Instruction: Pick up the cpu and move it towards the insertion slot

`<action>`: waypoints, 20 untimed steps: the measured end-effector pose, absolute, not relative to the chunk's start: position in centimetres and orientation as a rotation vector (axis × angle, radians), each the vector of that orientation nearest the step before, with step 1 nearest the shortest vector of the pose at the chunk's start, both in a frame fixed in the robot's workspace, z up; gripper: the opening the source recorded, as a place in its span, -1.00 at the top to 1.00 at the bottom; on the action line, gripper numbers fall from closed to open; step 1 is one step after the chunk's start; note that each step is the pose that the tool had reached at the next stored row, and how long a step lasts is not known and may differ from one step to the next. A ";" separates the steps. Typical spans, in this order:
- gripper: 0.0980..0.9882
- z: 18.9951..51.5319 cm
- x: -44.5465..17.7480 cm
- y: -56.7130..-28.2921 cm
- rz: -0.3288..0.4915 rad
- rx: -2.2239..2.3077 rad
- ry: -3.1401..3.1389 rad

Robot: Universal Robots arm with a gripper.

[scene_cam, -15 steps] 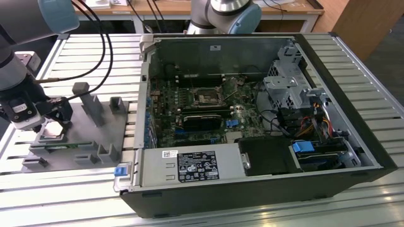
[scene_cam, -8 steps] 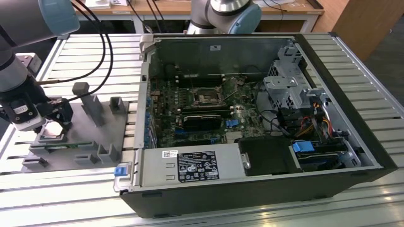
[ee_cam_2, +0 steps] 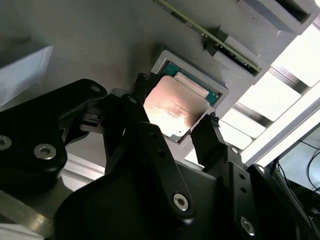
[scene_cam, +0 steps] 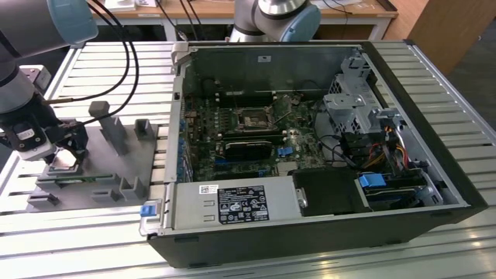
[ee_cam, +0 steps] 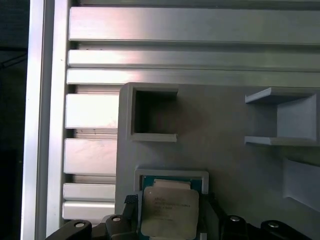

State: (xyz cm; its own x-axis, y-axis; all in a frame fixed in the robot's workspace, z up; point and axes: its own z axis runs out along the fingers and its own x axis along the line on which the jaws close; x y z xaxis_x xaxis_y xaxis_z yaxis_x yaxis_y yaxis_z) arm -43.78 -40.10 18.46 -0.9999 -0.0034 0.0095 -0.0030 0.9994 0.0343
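The small flat square cpu with its shiny silver-white metal top [ee_cam_2: 176, 106] lies in a shallow square pocket of the pale grey plastic fixture plate [scene_cam: 108, 168], on the slatted aluminium table [scene_cam: 116, 58] at the exterior view's left. It is well apart from the open black computer case [scene_cam: 310, 244] on the exterior view's right. The black two-fingered gripper [ee_cam_2: 176, 101] hangs right over the chip. Its jaws are spread, one fingertip just outside each of two opposite edges, so the chip sits between them. A thin green rim shows around the chip inside the pocket in both wrist views.

I can't tell whether the fingertips [ee_cam_2: 212, 121] actually touch the chip's sides. In the first wrist view the gripper's dark body cuts off the cpu's nearer edge. In the exterior view the arm's wrist covers part of the plate, and the chip is just a pale glint under the fingers. The insertion slot [scene_cam: 252, 120], a dark square socket framed in silvery metal, sits on the green circuit board deep inside the case, towards its far side.
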 end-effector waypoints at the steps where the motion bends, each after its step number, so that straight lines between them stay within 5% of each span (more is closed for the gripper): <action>1: -0.22 18.5 -43.8 -40.1 -0.054 0.005 -3.131; 20: -0.17 18.3 -44.0 -40.1 -0.050 -0.002 -3.132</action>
